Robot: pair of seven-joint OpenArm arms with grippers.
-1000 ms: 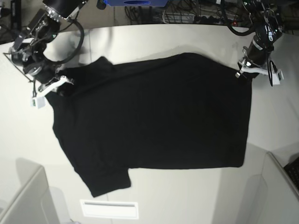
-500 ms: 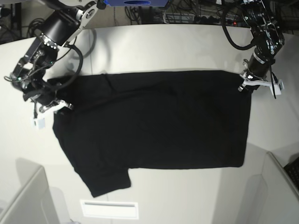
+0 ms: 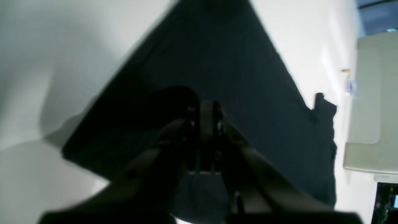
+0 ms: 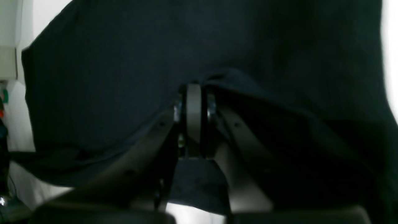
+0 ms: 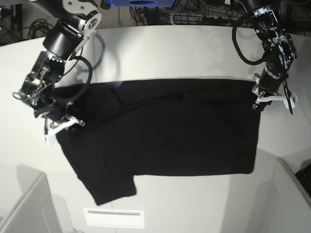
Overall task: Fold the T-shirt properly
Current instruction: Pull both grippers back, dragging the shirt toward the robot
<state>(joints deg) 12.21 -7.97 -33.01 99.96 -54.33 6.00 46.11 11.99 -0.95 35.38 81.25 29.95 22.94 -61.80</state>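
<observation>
The black T-shirt [image 5: 170, 136] lies spread on the white table [image 5: 170, 48], plain side up, with one sleeve [image 5: 114, 187] pointing to the front left. Its far edge is doubled over toward the front, leaving a straight fold line along the back. My left gripper [image 5: 260, 100] is at the shirt's right end, shut on the cloth edge [image 3: 217, 62]. At the left end my right gripper [image 5: 62, 124] is shut on the shirt's edge too. In each wrist view the left gripper [image 3: 206, 112] and right gripper [image 4: 193, 93] pinch black fabric [image 4: 124, 62].
A white strip [image 5: 114, 217] lies near the table's front edge. Grey panels stand at the front left [image 5: 29, 208] and front right [image 5: 291, 194]. Cables and a blue object [image 5: 141, 2] sit behind the table's far edge.
Both grippers have moved toward the front while holding the shirt. The far edge has been drawn over the body, and the back outline has flattened into a straight fold.
</observation>
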